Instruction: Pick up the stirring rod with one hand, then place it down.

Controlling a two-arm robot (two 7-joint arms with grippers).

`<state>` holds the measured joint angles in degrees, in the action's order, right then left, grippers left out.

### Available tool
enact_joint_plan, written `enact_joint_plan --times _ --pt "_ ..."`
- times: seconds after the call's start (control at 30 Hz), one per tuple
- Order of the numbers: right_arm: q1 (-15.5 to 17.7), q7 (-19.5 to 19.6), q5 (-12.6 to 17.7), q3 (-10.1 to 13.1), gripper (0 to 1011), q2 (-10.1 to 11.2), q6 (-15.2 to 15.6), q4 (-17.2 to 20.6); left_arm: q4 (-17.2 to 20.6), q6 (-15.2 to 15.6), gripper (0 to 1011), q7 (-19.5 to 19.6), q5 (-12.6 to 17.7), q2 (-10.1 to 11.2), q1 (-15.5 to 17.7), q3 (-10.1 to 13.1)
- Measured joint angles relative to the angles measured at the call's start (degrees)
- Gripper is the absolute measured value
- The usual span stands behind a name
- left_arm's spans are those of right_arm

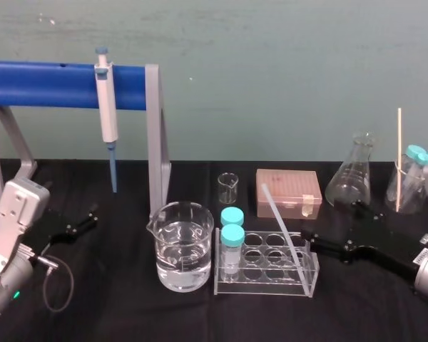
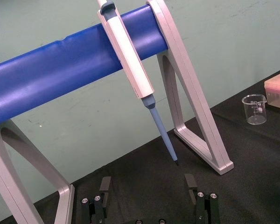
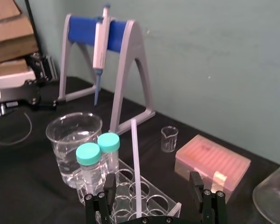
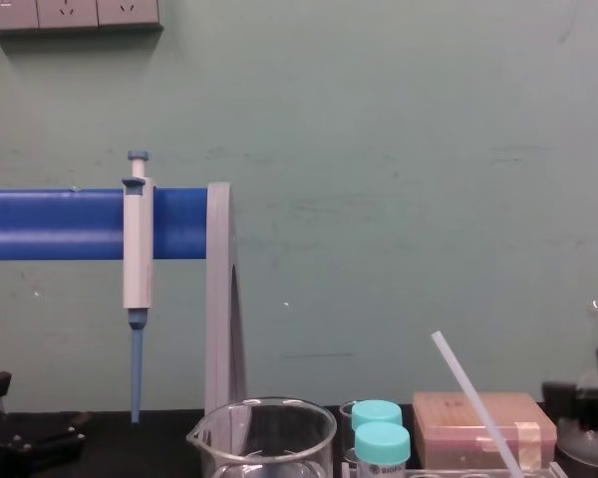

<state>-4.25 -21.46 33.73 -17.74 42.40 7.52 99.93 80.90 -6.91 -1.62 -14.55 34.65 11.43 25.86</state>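
The rod leans tilted in the rack, which sits toward the bench's front edge, just right of the beaker. Its lower end is in a right-hand well and its upper end points back-left toward the box.

The head view shows the right gripper low over the bench just beside the rack's right end, apart from the rod. Its own wrist view adds that its jaws are wide and hold nothing, with the rod farther off, framed between the two fingers.

The chest view catches the rod's upper part slanting up in front of the box.

The left gripper is parked near the bench's left edge. Its wrist view shows its jaws wide and empty, facing the stand where the pipette hangs with its tip above the bench.
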Motion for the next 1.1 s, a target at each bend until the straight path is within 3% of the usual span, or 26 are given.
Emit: enact_joint_plan --times 0.5,0.73,1.1 --pt "-9.64 -5.76 -5.28 -5.82 1003 -6.21 1.97 -8.56 0.0 0.0 1000 0.0 0.0 0.0 0.0 0.0" --pt "-11.17 -4.66 -6.79 -6.75 1003 -8.61 3.83 -10.07 0.0 0.0 1000 0.0 0.0 0.0 0.0 0.0" --pt "-10.96 -1.38 -8.26 -6.49 1003 -11.21 6.78 -9.76 0.0 0.0 1000 0.0 0.0 0.0 0.0 0.0"
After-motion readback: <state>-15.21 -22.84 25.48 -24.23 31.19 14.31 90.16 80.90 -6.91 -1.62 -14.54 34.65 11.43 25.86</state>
